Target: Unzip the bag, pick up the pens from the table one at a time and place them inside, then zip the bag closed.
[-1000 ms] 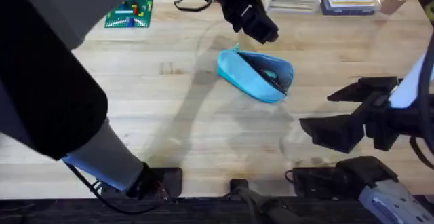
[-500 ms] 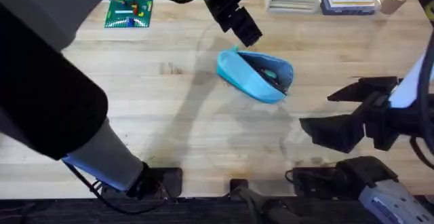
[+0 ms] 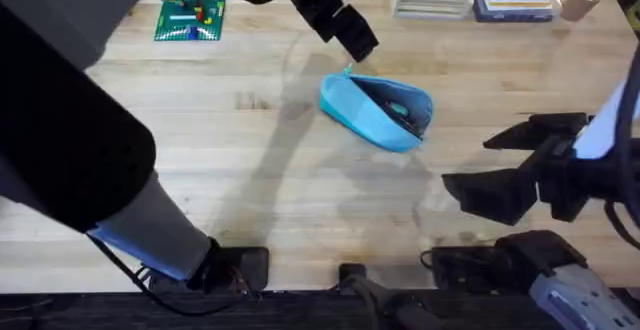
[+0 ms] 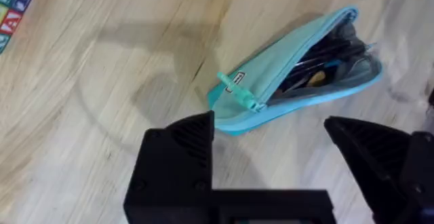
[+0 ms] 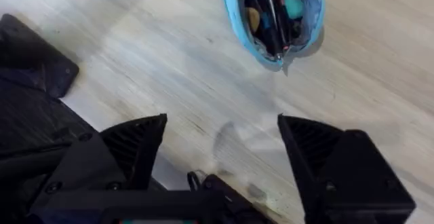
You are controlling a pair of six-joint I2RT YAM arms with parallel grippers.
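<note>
so, operator, your counter (image 3: 250,170) is a broad light plank top, with the bag (image 3: 376,111) lying near its middle, its zipper mouth gaping and dark pens (image 5: 270,10) already tucked inside with other small bits. your left gripper (image 3: 352,38) hovers just beyond the bag's far end, fingers released and holding nothing. your right gripper (image 3: 520,166) waits well apart on the near right, fingers likewise spread and empty. the pouch looks soft and light, so expect it to slide and buckle; pinch the small pull tab (image 4: 239,93) and brace the fabric end.
</note>
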